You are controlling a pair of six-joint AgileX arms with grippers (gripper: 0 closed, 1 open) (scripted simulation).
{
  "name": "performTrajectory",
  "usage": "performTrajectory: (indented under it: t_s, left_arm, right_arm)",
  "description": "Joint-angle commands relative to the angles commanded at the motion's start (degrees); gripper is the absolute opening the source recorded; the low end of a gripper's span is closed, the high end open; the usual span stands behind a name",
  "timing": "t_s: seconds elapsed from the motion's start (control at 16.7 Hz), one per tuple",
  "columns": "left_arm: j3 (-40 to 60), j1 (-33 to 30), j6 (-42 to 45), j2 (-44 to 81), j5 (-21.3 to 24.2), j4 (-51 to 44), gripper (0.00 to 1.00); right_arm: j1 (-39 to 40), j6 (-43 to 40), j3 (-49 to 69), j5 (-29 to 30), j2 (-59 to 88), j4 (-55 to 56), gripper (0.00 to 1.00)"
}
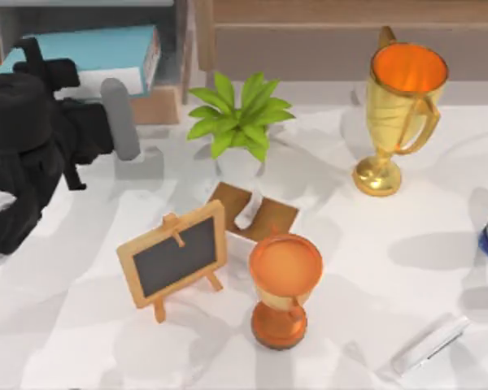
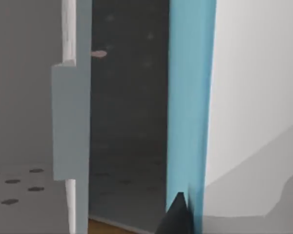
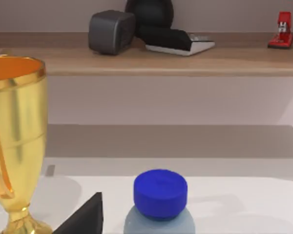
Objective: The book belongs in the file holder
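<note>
The grey, thin-walled file holder (image 1: 179, 41) stands at the table's far left corner, walls upright so books slot in on edge. The thick teal book (image 1: 106, 49) already sits inside, tilted against them. Whether the left gripper (image 1: 118, 114) grips it, I cannot tell; the right arm idles at the right.

Office desk: stapler (image 3: 283, 29), shelf (image 3: 151, 61)

Book (image 1: 106, 50) in file holder (image 1: 181, 41) — far left
</note>
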Motion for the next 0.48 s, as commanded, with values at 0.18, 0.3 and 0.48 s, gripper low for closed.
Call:
performTrajectory:
  t_s: [0.18,0.3,0.48]
  left_arm:
    - [3.5,1.6,4.6,4.9,1.6,1.9,0.00]
    - [3.9,1.8,5.1,5.5,1.8,2.1,0.00]
    - [3.9,1.8,5.1,5.5,1.8,2.1,0.00]
  right_arm:
    - [0.0,0.0,0.0,0.0,0.0,0.0,1.00]
    - [0.0,0.0,0.0,0.0,0.0,0.0,1.00]
    - [0.0,0.0,0.0,0.0,0.0,0.0,1.00]
